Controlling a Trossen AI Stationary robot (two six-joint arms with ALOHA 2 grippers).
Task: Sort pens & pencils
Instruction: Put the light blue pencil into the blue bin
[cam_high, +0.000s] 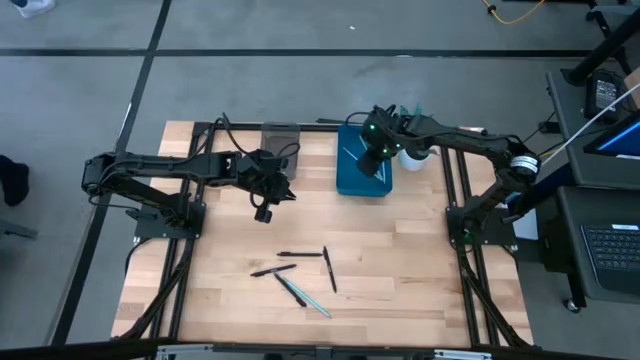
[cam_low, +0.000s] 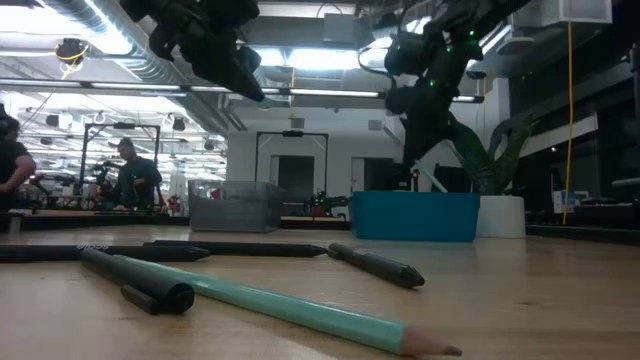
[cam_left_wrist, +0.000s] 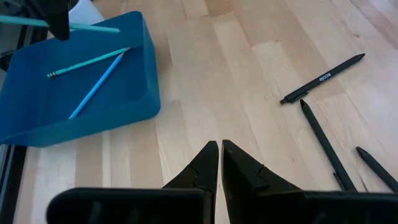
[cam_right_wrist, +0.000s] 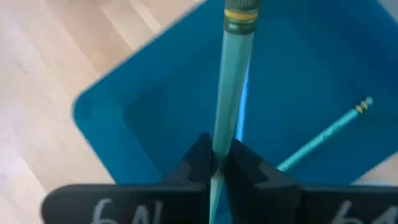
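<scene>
High view: right gripper (cam_high: 377, 152) sits over blue tray (cam_high: 349, 181) at table's far edge; left gripper (cam_high: 264, 212) hangs mid-table, away from loose pens & pencils (cam_high: 300, 275) nearer front. Low view: teal pencil (cam_low: 280, 305) lies closest w/ black pens (cam_low: 375, 263) behind, tray beyond. Left wrist view: fingers (cam_left_wrist: 205, 171) pressed together, nothing btwn; two pencils (cam_left_wrist: 93, 71) in tray. Right wrist view: fingers pinch a teal pencil (cam_right_wrist: 233, 81) above tray.

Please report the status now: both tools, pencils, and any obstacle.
Right tool shut on teal pencil, over blue tray. Left tool shut, empty. Two pencils in tray. No obstacle visible.
</scene>
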